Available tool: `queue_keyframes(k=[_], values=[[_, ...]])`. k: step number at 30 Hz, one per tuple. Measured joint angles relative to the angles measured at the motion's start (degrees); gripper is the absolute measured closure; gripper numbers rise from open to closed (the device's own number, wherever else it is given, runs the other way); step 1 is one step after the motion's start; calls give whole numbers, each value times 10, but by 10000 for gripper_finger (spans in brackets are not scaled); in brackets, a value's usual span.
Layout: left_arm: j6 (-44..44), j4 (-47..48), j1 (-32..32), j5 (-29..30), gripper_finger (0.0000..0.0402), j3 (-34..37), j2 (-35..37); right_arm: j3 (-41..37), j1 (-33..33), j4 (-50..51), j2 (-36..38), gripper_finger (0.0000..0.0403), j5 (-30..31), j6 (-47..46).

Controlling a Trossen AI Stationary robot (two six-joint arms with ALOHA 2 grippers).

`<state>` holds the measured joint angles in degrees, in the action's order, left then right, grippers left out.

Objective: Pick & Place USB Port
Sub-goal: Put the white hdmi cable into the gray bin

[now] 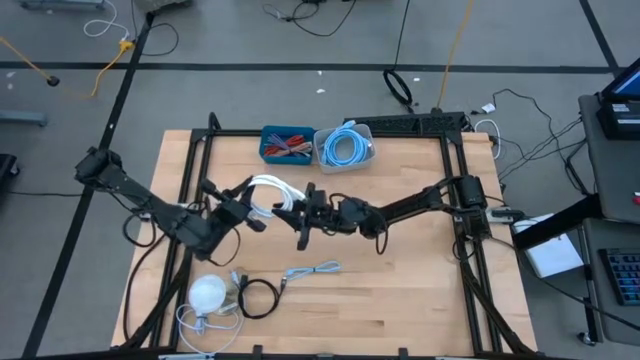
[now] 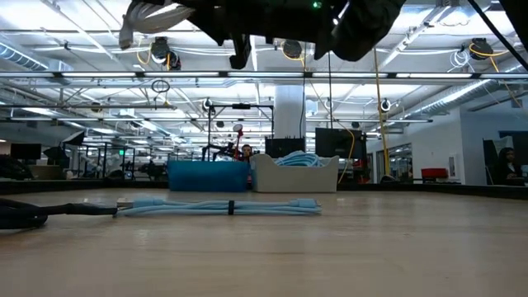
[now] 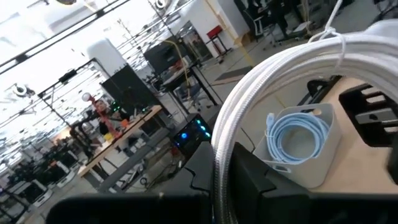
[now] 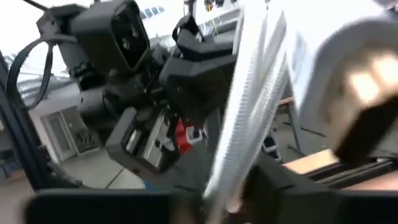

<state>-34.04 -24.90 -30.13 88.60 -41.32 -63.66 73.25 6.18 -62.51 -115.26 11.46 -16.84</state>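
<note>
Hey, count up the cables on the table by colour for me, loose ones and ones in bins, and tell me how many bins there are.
White cables: 2, the coil held by both grippers and the bundle at the table's front-left
Light blue cables: 2, one loose, one in the white bin
Black cables: 1
Red, purple and pinkish-brown cables: at least 3, in the blue bin
Bins: 2, white and blue
Total: at least 8 cables
</note>
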Motion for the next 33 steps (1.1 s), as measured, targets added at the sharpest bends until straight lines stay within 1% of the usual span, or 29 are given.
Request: queue_keyframes(k=[1, 2, 4, 6, 11, 13, 14, 15, 16, 18, 19, 21, 23, 24, 25, 26, 28, 29, 31, 33], values=[[-9, -4, -4, 1, 377, 0, 0, 0, 1, 12, 0, 364, 0, 0], [-20, -9, -8, 4, 377, 0, 0, 1, 2, 26, 1, 375, 0, 1], [-51, -23, -23, 8, 371, 0, 4, -1, 1, 88, 16, 376, 5, -7], [-65, -27, -44, 6, 350, 0, 11, -3, 1, 175, 46, 376, 4, -13], [-84, -27, -111, 0, 293, 0, 43, -6, 2, 440, 151, 376, -5, -2], [-83, -32, -137, 33, 278, -1, 60, -8, 3, 545, 212, 376, -14, -17], [-77, -35, -149, 33, 272, -2, 69, -12, 0, 630, 239, 376, -30, -35], [-69, -36, -159, 31, 266, -3, 75, -11, -4, 682, 260, 376, -57, -50], [-58, -34, -169, 30, 262, -3, 83, -5, -6, 736, 279, 376, -65, -62], [-40, -27, -182, 24, 256, -2, 93, 16, -13, 864, 323, 376, -53, -86], [-33, -26, -187, 19, 255, -1, 102, 29, -16, 910, 343, 376, -43, -102], [-8, -26, -197, -8, 254, -2, 119, 50, -18, 1006, 364, 376, -36, -124], [33, 10, -199, -72, 256, -2, 137, 63, -17, 1101, 363, 376, -35, -144], [62, 38, -197, -117, 258, -2, 144, 70, -16, 1133, 359, 376, -36, -155], [102, 80, -189, -166, 263, -4, 153, 74, -12, 1154, 353, 376, -35, -166], [152, 144, -176, -220, 268, -11, 161, 79, -8, 1178, 345, 376, -28, -178], [273, 296, -125, -347, 281, -44, 171, 93, -9, 1223, 325, 377, -24, -193], [323, 357, -87, -415, 288, -60, 172, 98, -9, 1243, 317, 377, -25, -198], [368, 438, -7, -539, 299, -74, 157, 107, -2, 1263, 285, 377, -28, -202], [369, 459, 64, -631, 304, -75, 138, 124, 4, 1262, 253, 377, -44, -199]])
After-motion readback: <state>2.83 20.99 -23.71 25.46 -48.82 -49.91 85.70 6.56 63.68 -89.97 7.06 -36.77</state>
